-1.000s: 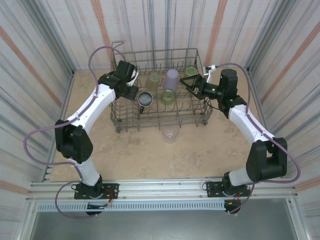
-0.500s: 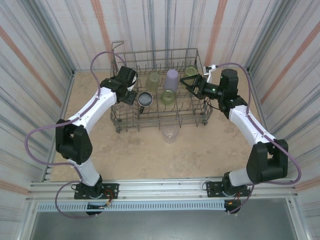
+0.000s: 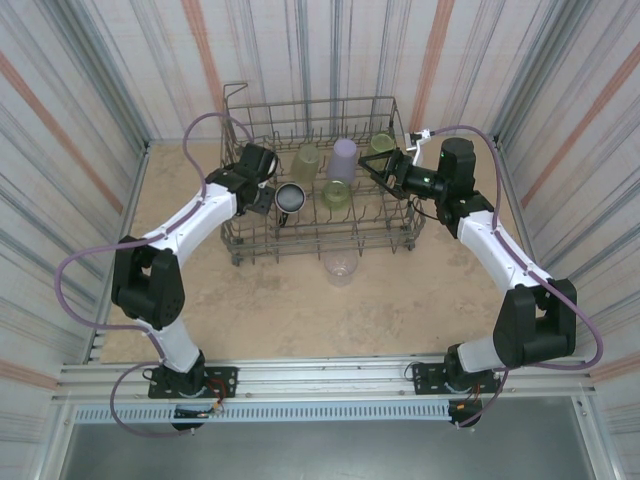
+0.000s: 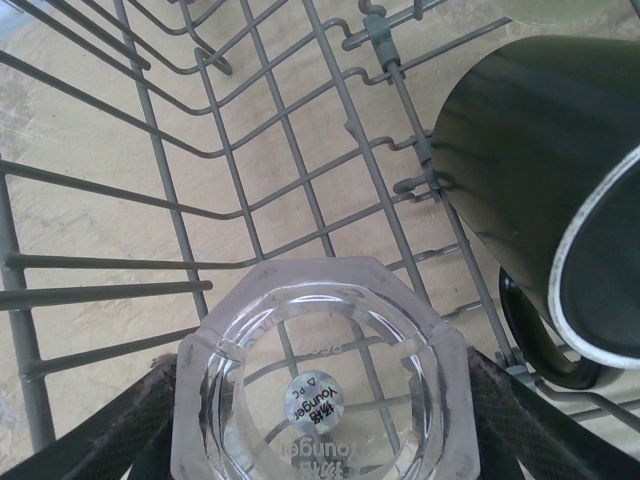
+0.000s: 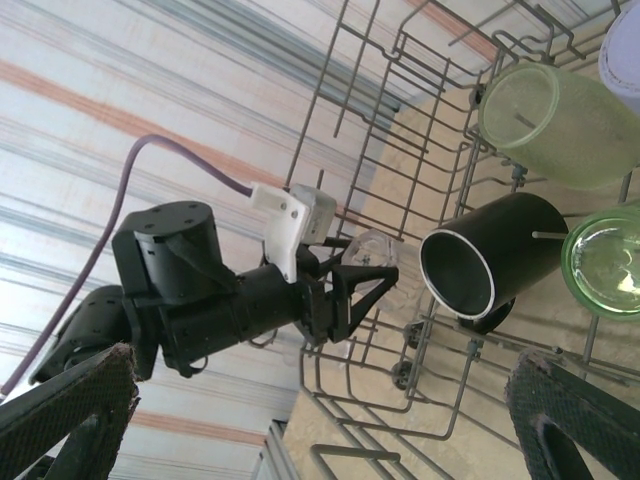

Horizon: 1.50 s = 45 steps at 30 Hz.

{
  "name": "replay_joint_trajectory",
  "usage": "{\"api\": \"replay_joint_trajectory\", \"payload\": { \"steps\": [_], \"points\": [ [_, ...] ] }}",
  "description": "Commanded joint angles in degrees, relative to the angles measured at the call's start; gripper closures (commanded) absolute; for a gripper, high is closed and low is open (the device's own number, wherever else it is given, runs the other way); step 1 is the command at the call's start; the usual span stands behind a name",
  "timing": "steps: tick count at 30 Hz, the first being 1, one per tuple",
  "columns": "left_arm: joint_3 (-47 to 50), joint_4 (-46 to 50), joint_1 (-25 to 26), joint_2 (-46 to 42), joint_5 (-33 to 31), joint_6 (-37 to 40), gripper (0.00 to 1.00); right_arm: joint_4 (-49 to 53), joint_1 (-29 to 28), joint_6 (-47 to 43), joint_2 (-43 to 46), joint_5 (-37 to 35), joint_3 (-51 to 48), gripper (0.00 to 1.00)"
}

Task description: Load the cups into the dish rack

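The dish rack stands at the back of the table. My left gripper is shut on a clear cup at the rack's left end, over the wire floor. The cup's octagonal base faces the left wrist camera between the fingers. Just to its right a dark cup with a shiny rim stands upright. In the rack are also a lavender cup and yellow-green cups. My right gripper is open over the rack's right part, with nothing in it.
Another clear cup stands on the table just in front of the rack. Corrugated walls close in the left, back and right. In the right wrist view, the left gripper and its clear cup sit beyond the dark cup.
My left gripper has moved a little down with the clear cup, deeper into the rack's left end. The right arm has stayed where it was.
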<state>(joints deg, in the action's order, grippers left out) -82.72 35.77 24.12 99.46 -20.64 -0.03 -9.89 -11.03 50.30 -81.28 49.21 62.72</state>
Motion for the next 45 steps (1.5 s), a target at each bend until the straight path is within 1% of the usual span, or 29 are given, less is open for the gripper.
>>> {"api": "replay_joint_trajectory", "payload": {
  "steps": [1,2,3,6,7,8,9,14,19,21,30,36,45],
  "points": [
    [1.2,-2.9,-0.4,-2.4,-1.5,-3.9,0.73,0.9,-0.5,-1.3,2.2,-0.8,0.1,0.01],
    [1.4,-3.2,-0.4,-2.3,-1.8,-4.5,0.69,0.9,-0.5,-1.3,2.1,-0.8,0.0,0.01],
    [1.6,-3.4,-0.4,-2.1,-2.2,-5.1,0.61,0.9,-0.5,-1.2,2.1,-0.7,0.1,0.01],
    [1.9,-4.4,-0.3,-2.3,-2.4,-6.1,0.57,1.0,-0.5,-1.3,2.1,-0.8,0.0,0.01],
    [2.0,-4.7,-0.4,-2.4,-2.4,-6.4,0.53,1.1,-0.5,-1.3,2.1,-0.8,0.0,0.01],
    [2.1,-5.1,-0.3,-2.7,-2.6,-6.6,0.45,1.0,-0.6,-1.2,2.1,-0.9,0.0,0.01],
    [2.4,-5.6,-0.3,-2.9,-2.7,-6.8,0.4,1.0,-0.6,-1.2,2.1,-0.9,0.0,0.01],
    [3.0,-7.3,-0.3,-3.6,-3.0,-6.9,0.2,1.1,-0.8,-1.3,2.0,-1.0,-0.1,0.01],
    [2.9,-7.4,-0.2,-3.5,-3.8,-6.9,0.03,1.3,-0.8,-1.2,1.7,-1.1,0.1,0.01],
    [2.9,-7.4,-0.1,-3.8,-4.1,-7.1,0.01,1.4,-1.0,-1.3,1.6,-1.2,0.3,0.01],
    [3.4,-9.8,0.1,-7.2,-5.5,-7.3,0.01,2.8,-1.8,-2.6,0.8,-1.7,1.1,0.01],
    [2.8,-11.0,0.6,-7.6,-7.4,-6.2,0.01,4.2,-2.5,-3.7,0.4,-2.2,2.0,0.01],
    [-0.8,-10.4,1.6,-9.5,-5.1,-6.8,0.01,6.2,-2.8,-5.0,0.5,-2.8,2.4,0.01]
  ]
}}
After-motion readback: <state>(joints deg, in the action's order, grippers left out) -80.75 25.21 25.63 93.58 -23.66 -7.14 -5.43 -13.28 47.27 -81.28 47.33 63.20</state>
